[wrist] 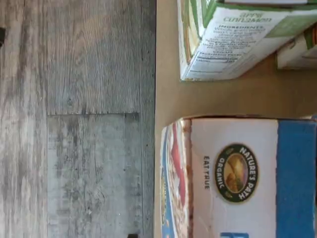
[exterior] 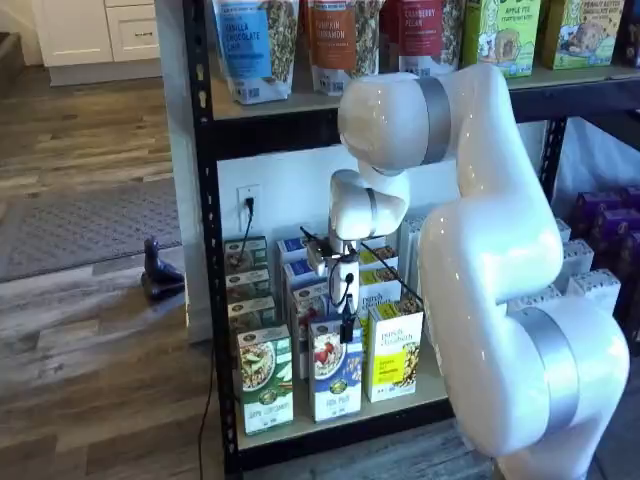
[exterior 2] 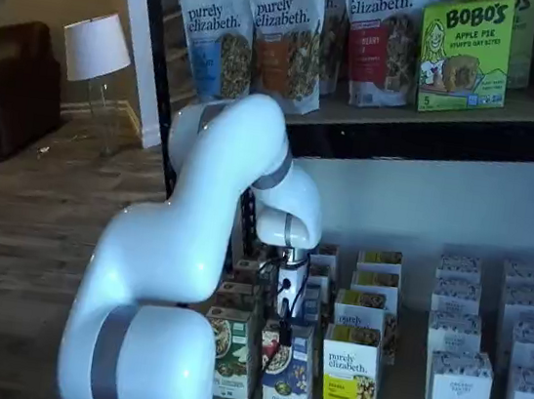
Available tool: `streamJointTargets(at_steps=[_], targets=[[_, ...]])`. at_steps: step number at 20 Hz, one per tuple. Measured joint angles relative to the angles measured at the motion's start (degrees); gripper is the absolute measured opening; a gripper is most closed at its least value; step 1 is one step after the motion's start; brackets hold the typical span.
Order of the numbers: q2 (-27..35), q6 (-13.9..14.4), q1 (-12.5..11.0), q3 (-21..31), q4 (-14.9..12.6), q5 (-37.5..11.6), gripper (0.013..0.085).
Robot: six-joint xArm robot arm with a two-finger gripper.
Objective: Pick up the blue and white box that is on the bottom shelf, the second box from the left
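Facing: glossy, rectangular blue and white box [exterior: 335,378], seemingly cardboard.

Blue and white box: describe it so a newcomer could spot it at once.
Start at the black rack and drop to the bottom shelf. In its front row stand at least five cartons; the blue and white box is the second from the left. Its neighbours are a green-and-white carton and a yellow carton; only it has blue bands and a berry bowl picture.
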Motion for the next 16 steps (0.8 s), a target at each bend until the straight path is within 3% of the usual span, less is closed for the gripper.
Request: streamJointTargets(at_steps=[16], targets=[[3.2,3.1,1.3,-1.4,-2.3,-1.3,0.085]])
